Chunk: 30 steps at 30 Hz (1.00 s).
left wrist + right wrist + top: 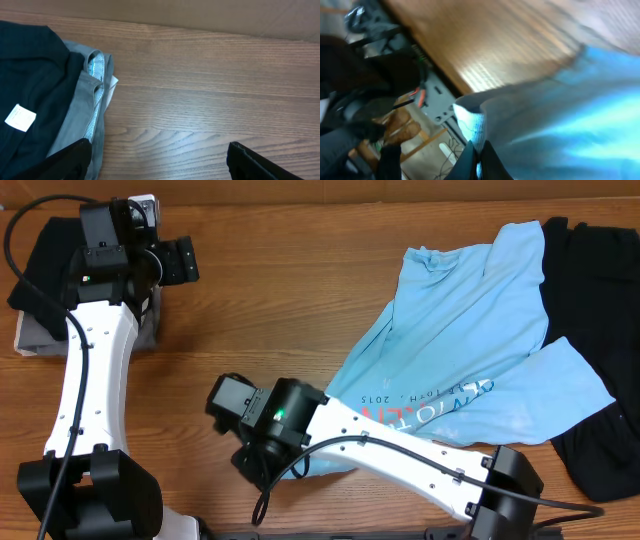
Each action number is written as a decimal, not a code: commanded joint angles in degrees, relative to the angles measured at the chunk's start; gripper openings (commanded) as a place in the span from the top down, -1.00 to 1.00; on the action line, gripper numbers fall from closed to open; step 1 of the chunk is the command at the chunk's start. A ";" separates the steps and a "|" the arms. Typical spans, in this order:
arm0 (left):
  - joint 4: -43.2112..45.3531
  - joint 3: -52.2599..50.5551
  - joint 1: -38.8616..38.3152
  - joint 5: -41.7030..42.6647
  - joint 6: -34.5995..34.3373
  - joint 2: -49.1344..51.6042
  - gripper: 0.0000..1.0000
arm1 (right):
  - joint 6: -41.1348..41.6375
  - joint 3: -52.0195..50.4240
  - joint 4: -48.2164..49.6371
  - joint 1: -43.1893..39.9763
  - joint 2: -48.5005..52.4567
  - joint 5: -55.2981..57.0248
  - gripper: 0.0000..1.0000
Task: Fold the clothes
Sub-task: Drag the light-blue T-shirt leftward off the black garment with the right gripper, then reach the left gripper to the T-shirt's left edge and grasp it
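Note:
The light blue T-shirt (470,330) lies spread and creased on the right half of the table, its white and coral lettering (420,405) facing the front edge. My right gripper (280,465) is near the front edge, shut on the shirt's lower left edge; in the right wrist view the fingers (479,160) pinch a ribbed blue hem (472,125). My left gripper (180,260) is at the far left, open and empty over bare wood (160,155), beside the folded pile.
A folded pile of dark and grey clothes (50,280) lies at the far left, also in the left wrist view (45,95). Black garments (590,300) lie at the right edge, partly under the shirt. The table's front edge is near the right gripper.

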 commanded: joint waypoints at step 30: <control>34.58 2.62 -28.83 10.67 -0.31 24.22 -0.85 | 0.52 0.72 -7.26 -83.10 -18.43 11.45 0.92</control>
